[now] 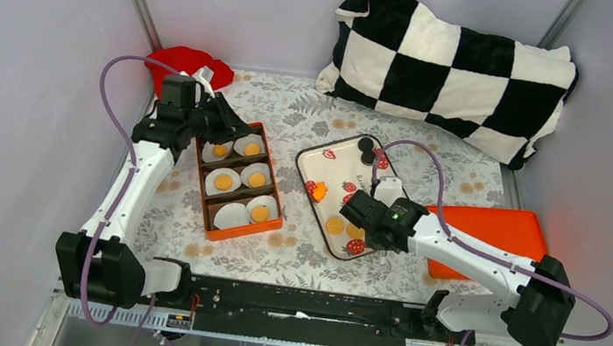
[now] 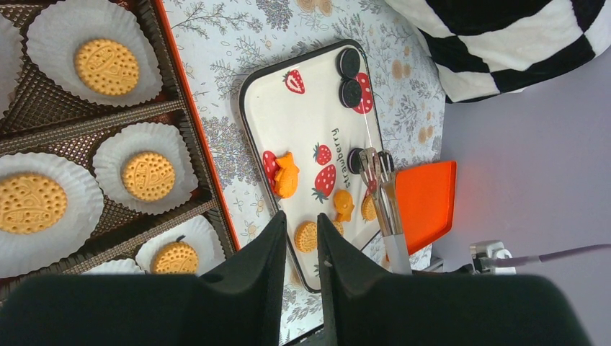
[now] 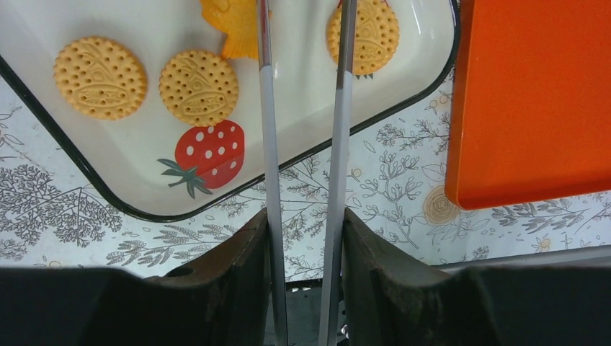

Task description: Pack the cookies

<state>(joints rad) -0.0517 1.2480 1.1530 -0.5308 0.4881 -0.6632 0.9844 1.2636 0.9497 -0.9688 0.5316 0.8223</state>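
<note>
Mostly round dotted cookies [image 3: 198,86], metal tongs [image 3: 266,130].

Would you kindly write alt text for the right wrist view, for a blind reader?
The right gripper holds metal tongs reaching over a white strawberry-print tray with three round golden cookies and an irregular orange piece. An orange board lies right, on a floral tablecloth.
</note>
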